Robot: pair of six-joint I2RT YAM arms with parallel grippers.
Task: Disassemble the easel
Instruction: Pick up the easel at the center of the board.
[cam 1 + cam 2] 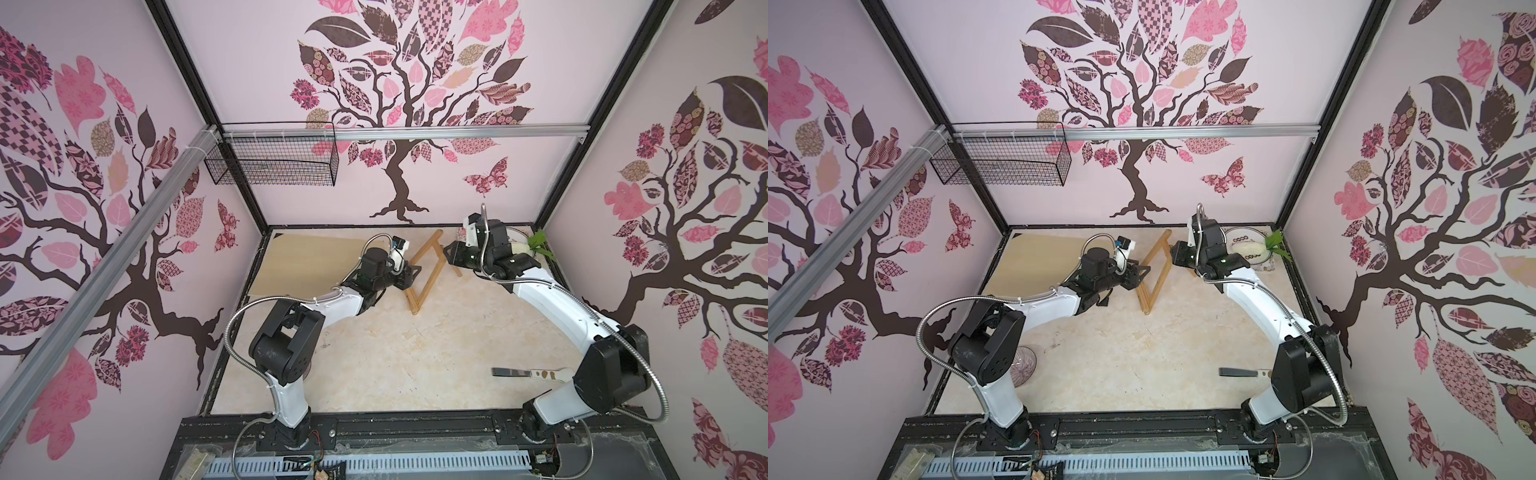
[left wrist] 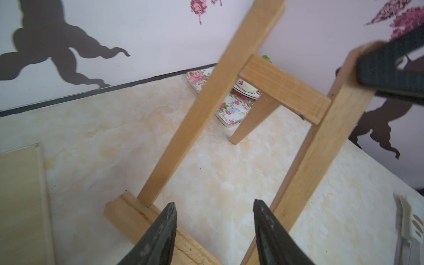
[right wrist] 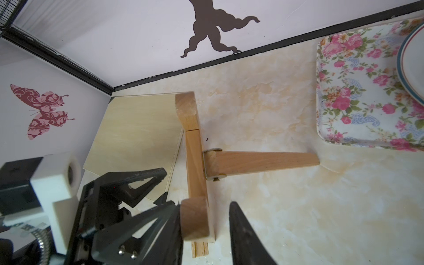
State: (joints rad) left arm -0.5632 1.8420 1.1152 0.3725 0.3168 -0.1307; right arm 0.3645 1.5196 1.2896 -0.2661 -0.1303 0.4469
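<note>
Upright, the easel (image 1: 430, 270) leans rearward; left jaws gape, right jaws straddle its top.

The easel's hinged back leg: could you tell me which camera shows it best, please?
The right wrist view: the back leg and its metal hinge show unobstructed. The left wrist view shows only its lower end; in both top views the right arm mostly hides it.

The table (image 1: 374, 353) has a cream, marbled top, and the easel (image 1: 428, 270) stands on it toward the back, its ledge bar and back leg resting on the surface. A pale wooden board (image 1: 307, 259) lies flat in the far corner on the left arm's side, and a floral tray (image 1: 1264, 266) sits in the opposite far corner. Nearer the front, by the right arm's base, lies a spatula (image 1: 528, 372).
</note>
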